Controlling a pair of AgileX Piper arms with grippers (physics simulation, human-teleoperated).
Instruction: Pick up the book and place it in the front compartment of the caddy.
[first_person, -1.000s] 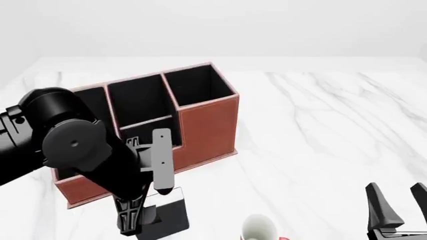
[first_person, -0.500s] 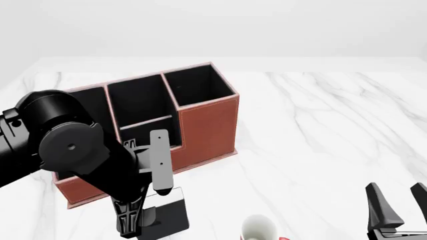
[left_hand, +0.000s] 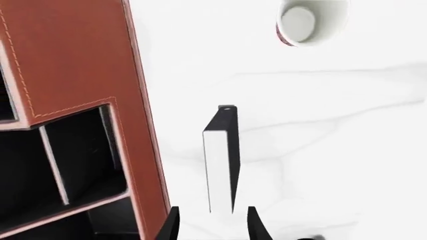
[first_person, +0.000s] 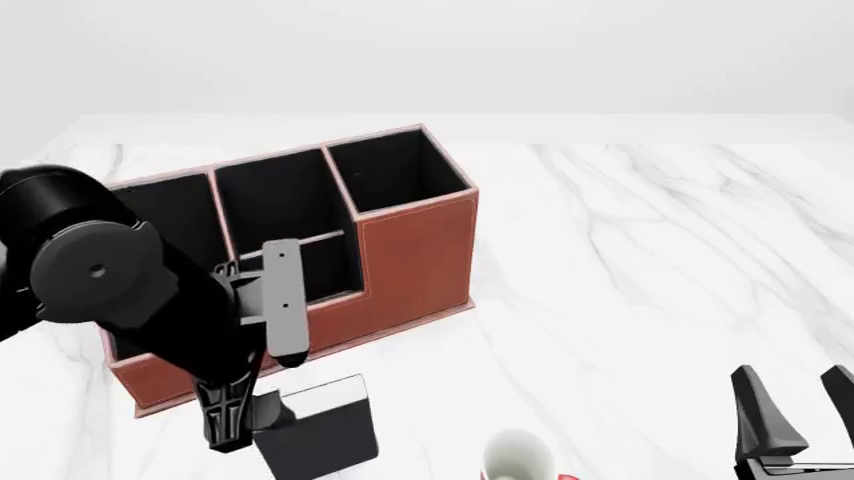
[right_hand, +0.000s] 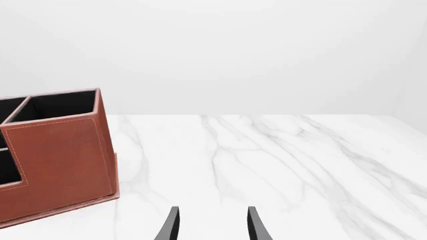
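1. The left arm bends steeply down over the white marble bench (first_person: 641, 250), just in front of the large reddish-brown leather-look caddy (first_person: 414, 250); its black fingers (first_person: 227, 425) point at the surface.
2. The small thin black book with a white edge (left_hand: 223, 160) stands on edge between those fingers, which are open around its near end.
3. The right fingers (right_hand: 172, 225) hover parted, holding nothing, beside a white-and-red mug (first_person: 518, 462).

caddy (first_person: 414, 250): near-left front wall and low compartment covered by left arm | book (first_person: 320, 425): lower edge cut by front-view frame; grip contact unclear | mug (first_person: 518, 460): only rim in frame | right gripper (first_person: 801, 415): partly cropped | left gripper (left_hand: 212, 222): fingertips only.
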